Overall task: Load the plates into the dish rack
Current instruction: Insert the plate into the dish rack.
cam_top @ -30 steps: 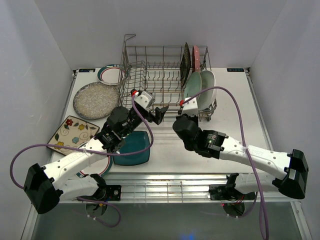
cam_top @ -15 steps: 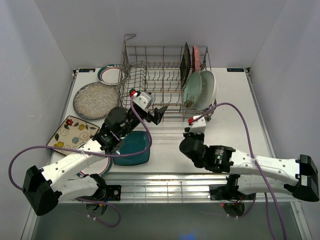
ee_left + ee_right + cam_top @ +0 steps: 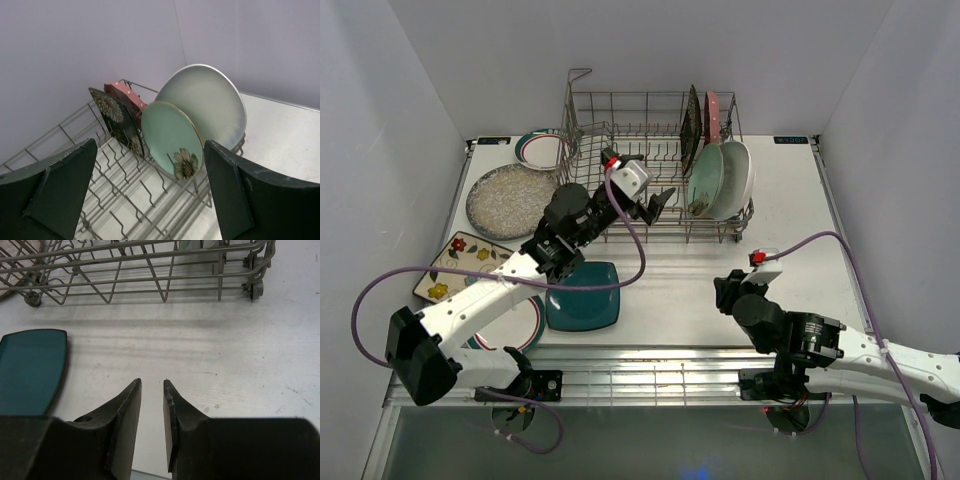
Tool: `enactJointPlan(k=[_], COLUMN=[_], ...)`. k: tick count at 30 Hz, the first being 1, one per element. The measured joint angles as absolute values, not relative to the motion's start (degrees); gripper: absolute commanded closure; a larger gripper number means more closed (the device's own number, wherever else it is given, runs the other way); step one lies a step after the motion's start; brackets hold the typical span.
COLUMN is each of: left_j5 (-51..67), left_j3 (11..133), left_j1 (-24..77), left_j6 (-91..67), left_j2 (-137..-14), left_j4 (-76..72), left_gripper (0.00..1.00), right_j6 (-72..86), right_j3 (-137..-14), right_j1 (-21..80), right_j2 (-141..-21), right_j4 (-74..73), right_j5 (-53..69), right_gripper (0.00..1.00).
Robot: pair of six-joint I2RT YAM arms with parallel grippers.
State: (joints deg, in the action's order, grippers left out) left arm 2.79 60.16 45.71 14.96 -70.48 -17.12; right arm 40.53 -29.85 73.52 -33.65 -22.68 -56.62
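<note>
The left tool (image 3: 655, 205), spread wide and empty, had risen over the front edge of the dish rack (image 3: 640, 96). The right tool (image 3: 152, 407), fingers narrowly parted and holding nothing, had drawn back to the bench well in front of the rack. Four plates (image 3: 705, 180) stood upright at the rack's right end, and the teal plate (image 3: 582, 297) lay flat before it.

Four plates (image 3: 705, 180) are filling the right end of the rack (image 3: 630, 110). Its left and middle tines are standing free under the wide-open left gripper (image 3: 655, 203). Bare table (image 3: 680, 275) is lying open around the right gripper (image 3: 152, 383). The teal plate (image 3: 582, 297) and the left arm (image 3: 490, 300) are blocking the left side.
</note>
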Motion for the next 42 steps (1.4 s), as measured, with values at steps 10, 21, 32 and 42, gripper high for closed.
enactJointPlan(k=[10, 21, 32, 42], left_j5=[7.01, 16.25, 19.16, 16.62], left_j3=[70.96, 46.48, 36.25, 29.58], left_j1=[43.0, 43.27, 46.37, 46.63], left_j6=[18.79, 18.83, 19.94, 27.92], left_j2=[-82.17, -54.61, -42.98, -41.69], left_j4=[-15.14, -12.01, -1.65, 7.68], left_gripper=[0.02, 0.02, 0.02, 0.02], right_j6=[41.69, 38.96, 36.67, 41.12], right_j3=[-29.12, -29.04, -25.69, -15.81], right_j1=[73.52, 73.52, 73.52, 72.51], right_j2=[-33.17, -40.95, -43.13, -45.98], right_j4=[-25.32, -18.09, -7.55, 9.04], right_j5=[-56.01, -51.57, -44.53, -36.36], right_gripper=[0.69, 0.68, 0.56, 0.47])
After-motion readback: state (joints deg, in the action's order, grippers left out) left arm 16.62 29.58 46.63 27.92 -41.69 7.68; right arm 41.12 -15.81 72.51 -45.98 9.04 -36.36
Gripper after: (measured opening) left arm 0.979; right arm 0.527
